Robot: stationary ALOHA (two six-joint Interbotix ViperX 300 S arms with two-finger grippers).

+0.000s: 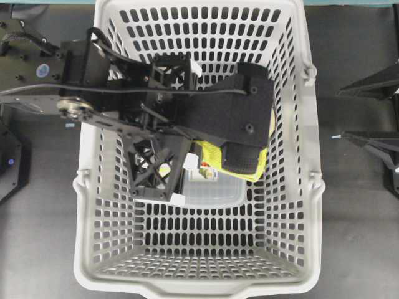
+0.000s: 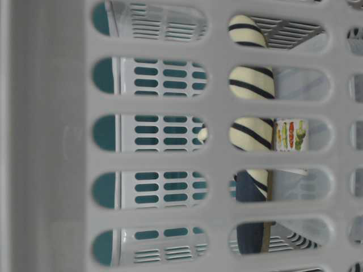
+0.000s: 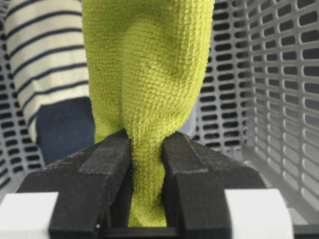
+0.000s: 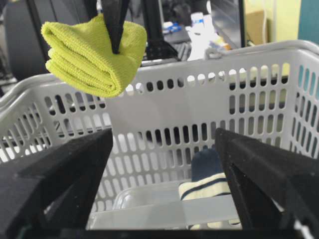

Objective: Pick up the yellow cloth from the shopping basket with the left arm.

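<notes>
The yellow cloth (image 3: 147, 74) hangs folded and bunched from my left gripper (image 3: 145, 144), whose black jaws are shut on its upper part. From the right wrist view the cloth (image 4: 92, 52) is lifted above the rim of the shopping basket (image 4: 199, 114). From overhead my left gripper (image 1: 240, 163) reaches in over the grey basket (image 1: 312, 187), and its body hides most of the cloth (image 1: 211, 157). My right gripper (image 1: 341, 114) is outside the basket at the right, open and empty, with its fingers (image 4: 65, 169) wide apart.
A cream-and-navy striped slipper (image 3: 45, 59) lies on the basket floor and also shows at table level (image 2: 251, 85). A clear plastic container (image 1: 215, 190) and a small item with a printed label (image 2: 290, 135) lie on the basket floor. Slotted walls (image 3: 279, 74) stand below the left gripper.
</notes>
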